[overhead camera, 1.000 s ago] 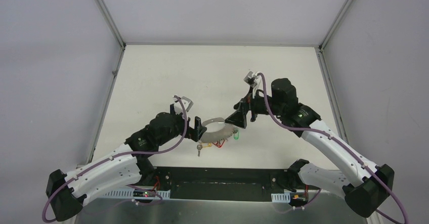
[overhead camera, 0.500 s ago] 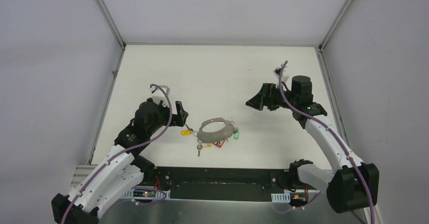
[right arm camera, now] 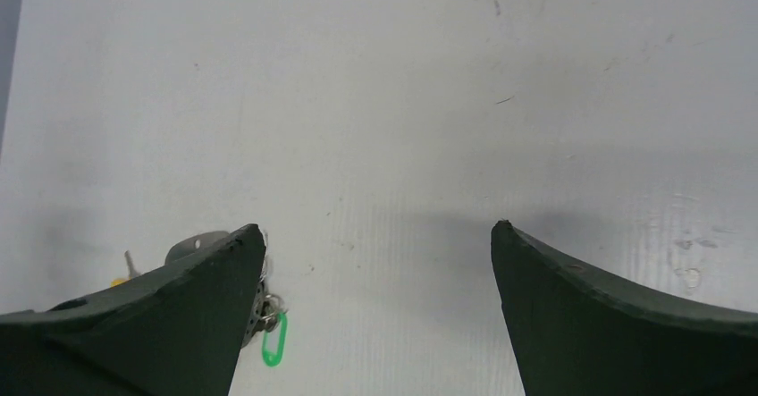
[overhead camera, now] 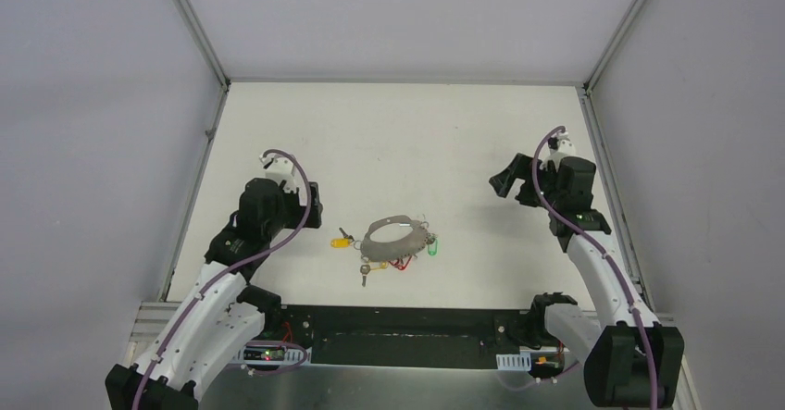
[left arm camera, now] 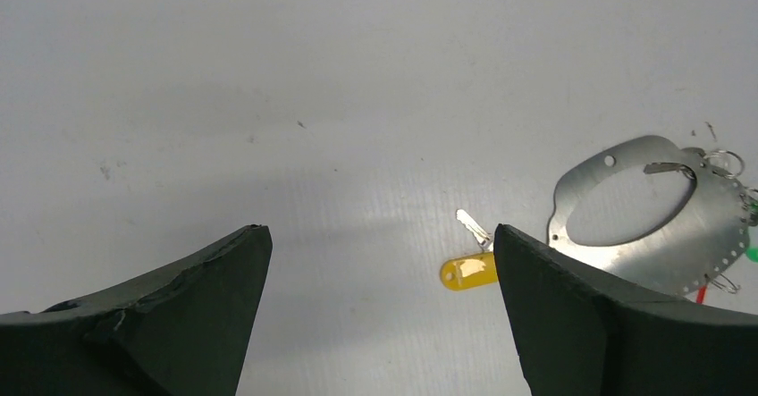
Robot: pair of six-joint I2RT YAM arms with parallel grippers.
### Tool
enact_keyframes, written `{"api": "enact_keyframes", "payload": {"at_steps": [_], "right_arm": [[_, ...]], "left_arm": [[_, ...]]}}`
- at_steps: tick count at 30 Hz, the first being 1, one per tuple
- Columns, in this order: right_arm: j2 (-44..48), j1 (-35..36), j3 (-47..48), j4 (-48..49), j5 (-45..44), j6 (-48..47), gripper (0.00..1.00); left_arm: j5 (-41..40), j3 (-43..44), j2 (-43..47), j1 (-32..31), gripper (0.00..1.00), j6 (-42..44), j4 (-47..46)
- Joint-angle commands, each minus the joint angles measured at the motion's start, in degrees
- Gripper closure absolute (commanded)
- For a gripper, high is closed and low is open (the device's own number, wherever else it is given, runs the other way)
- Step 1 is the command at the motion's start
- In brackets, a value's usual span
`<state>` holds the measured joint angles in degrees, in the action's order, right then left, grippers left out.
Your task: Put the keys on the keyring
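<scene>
The keyring, a flat grey metal loop, lies on the white table between both arms; it also shows in the left wrist view. Keys cluster at its near edge: a green tag, a red tag and a silvery key with a yellow tag. Another key with a yellow tag lies just left of the loop, by my left gripper's right finger. My left gripper is open and empty, left of the keys. My right gripper is open and empty, well right of them. The green tag peeks beside its left finger.
White walls with metal frame rails enclose the table on three sides. A black base plate runs along the near edge between the arm mounts.
Both arms have drawn back from the keyring, the left one leftward, the right one rightward and away. The yellow-tagged key now lies uncovered on the table left of the loop.
</scene>
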<state>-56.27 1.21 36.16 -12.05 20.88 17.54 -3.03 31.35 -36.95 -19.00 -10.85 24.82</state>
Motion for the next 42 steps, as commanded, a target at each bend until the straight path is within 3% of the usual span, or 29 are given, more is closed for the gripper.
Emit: {"api": "enact_keyframes", "payload": {"at_steps": [1,6,11,20,25,32,34,37,42], "right_arm": [[3.2,-0.3,-2.5,7.3,-9.9,-3.6,0.00],[4.1,-0.3,-5.9,9.0,-15.9,-8.1,0.00],[4.1,-0.3,-11.7,17.1,-18.0,-10.7,0.00],[1.0,-0.2,-21.7,32.1,-20.5,-11.4,0.00],[-2.3,-0.2,-21.5,36.5,-23.2,-12.9,0.00],[-5.5,-0.3,-22.2,44.0,-25.2,-14.2,0.00],[-7.2,-0.3,-22.5,47.1,-25.5,-14.7,0.00],[-10.3,-0.3,-22.1,50.9,-26.8,-14.9,0.00],[-16.0,-0.3,-20.0,55.0,-27.2,-15.8,0.00]], "left_arm": [[-6.3,3.1,-1.4,0.5,0.01,6.3,-1.0],[-10.4,0.5,-2.7,0.5,0.01,8.4,-5.1],[-11.0,-4.6,-5.7,0.5,0.01,10.3,-14.3],[-11.2,-7.5,-23.2,1.1,0.01,15.6,-34.5],[-6.0,-9.4,-33.1,4.9,0.01,15.0,-50.2],[-0.6,-6.1,-41.5,9.6,0.01,18.5,-57.4],[0.5,-7.9,-44.0,10.3,0.01,20.3,-64.3],[0.6,-11.7,-48.1,14.1,0.01,15.9,-74.3],[3.9,-9.1,-49.0,15.8,0.01,15.1,-69.5]]}}
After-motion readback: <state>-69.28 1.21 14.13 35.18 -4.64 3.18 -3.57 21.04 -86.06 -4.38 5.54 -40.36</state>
